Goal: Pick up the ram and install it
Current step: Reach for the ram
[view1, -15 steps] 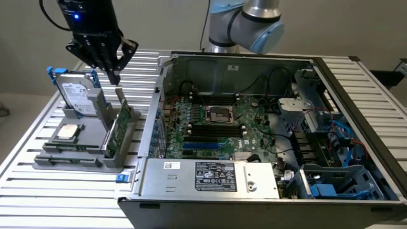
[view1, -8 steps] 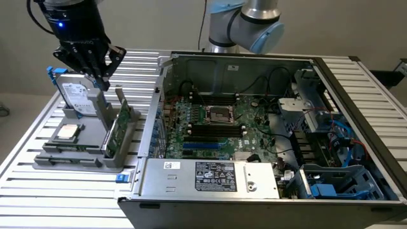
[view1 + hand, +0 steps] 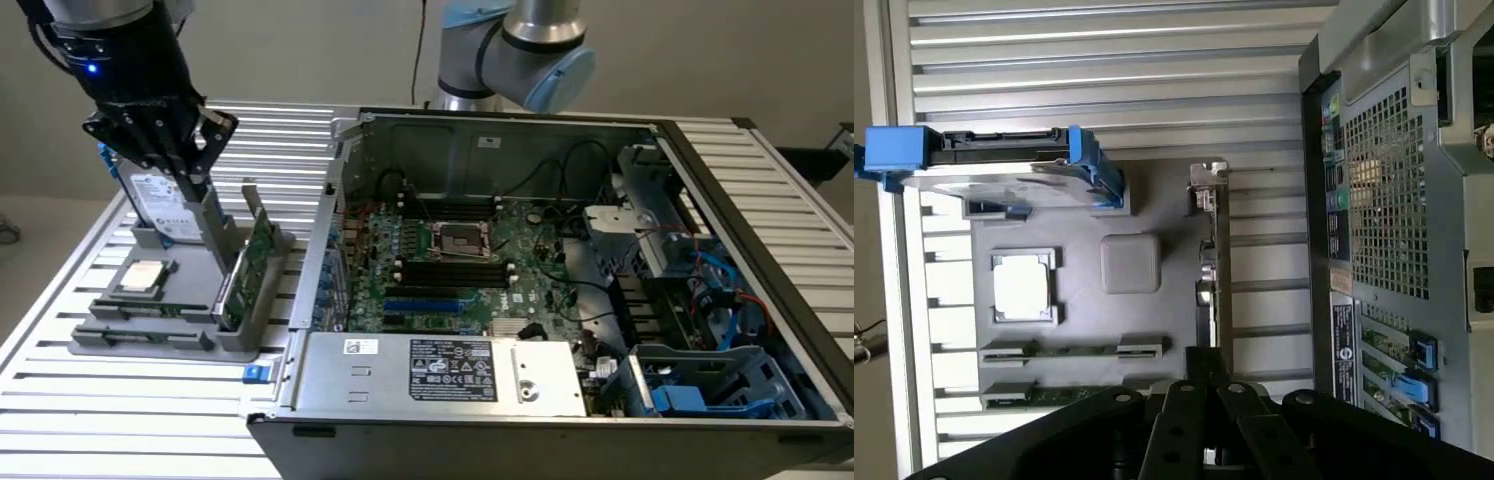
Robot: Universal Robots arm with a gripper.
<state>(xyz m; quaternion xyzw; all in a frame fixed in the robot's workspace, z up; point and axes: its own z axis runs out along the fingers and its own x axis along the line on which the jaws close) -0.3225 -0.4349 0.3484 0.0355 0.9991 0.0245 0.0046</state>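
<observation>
Exterior view: claw [image 3: 198, 183] pressed together, nothing seen in it, arm tilted, fingers pointing down over the grey holder [image 3: 134, 345] near the bench's left edge in this view. The ram [image 3: 254, 268] sits low in the slots at the holder's near side. A good pick likely needs the pads square across the board at mid-length, then a straight pull.
Wrist view: claw [image 3: 1202, 375] sits over one end of the expansion card, which is seen edge-on.
</observation>
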